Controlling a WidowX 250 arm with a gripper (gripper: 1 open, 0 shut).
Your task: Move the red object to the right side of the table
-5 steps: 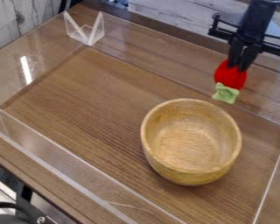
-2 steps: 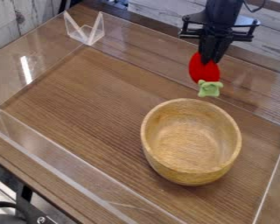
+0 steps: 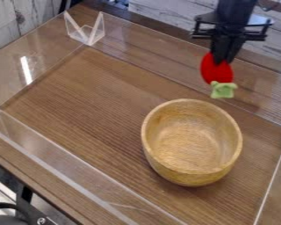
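Note:
The red object, a small toy fruit with a green leafy end pointing down, hangs just above the table near its far right part. My gripper points straight down and is shut on the fruit's top. The black fingers cover the fruit's upper end. The fruit is beyond the wooden bowl, toward the back wall.
A round light wooden bowl stands right of centre, in front of the held fruit. Low clear acrylic walls edge the tabletop. A clear folded stand sits at the back left corner.
The gripper carried the red object left and a little up from the right edge, then came back slightly to the right. It has stayed shut on the fruit throughout.

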